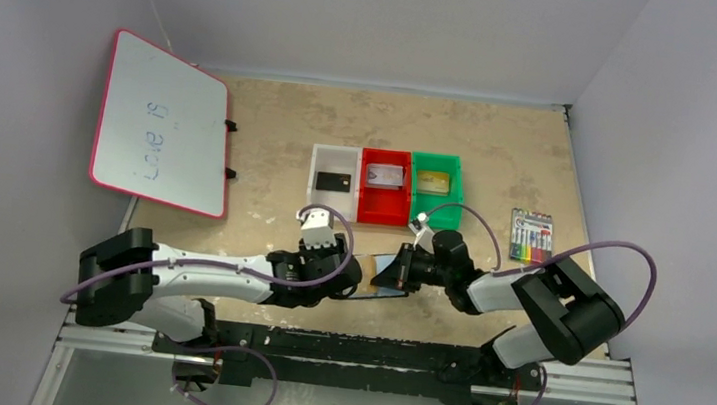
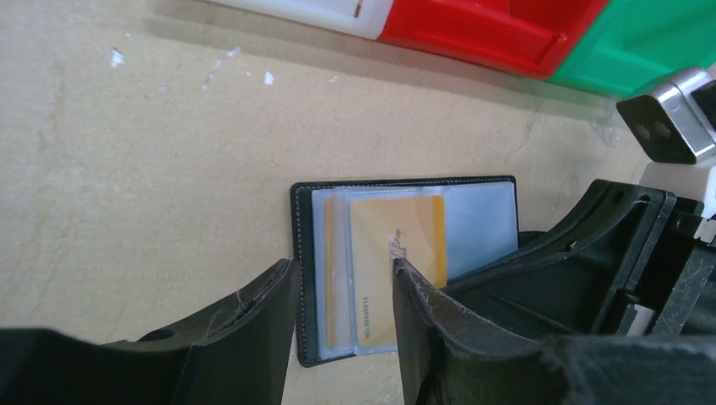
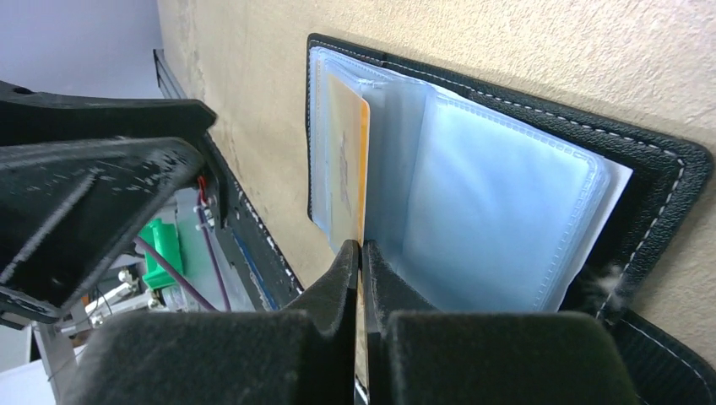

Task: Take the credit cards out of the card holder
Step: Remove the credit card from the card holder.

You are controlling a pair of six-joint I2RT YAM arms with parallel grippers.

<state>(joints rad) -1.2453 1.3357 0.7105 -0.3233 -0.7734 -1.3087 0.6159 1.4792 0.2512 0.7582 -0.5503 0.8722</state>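
Judging the gold card [image 2: 397,224] thin, stiff and slick in its soft sleeve [image 3: 342,72], pinch its free edge; your left gripper [image 2: 342,266] stands parted, your right gripper [image 3: 361,249] closed.

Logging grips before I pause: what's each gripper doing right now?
Left gripper: open, over the card holder, holding nothing.
Right gripper: shut against the holder's sleeves; grip unclear.

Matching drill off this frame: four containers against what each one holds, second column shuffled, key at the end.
Containers:
1. white bin
2. red bin
3. green bin
4. card holder

Contents:
A. silver-grey card
B. sleeved gold card
C. black card
D. loose gold card

Pairs: 1-C, 2-A, 3-D, 4-B
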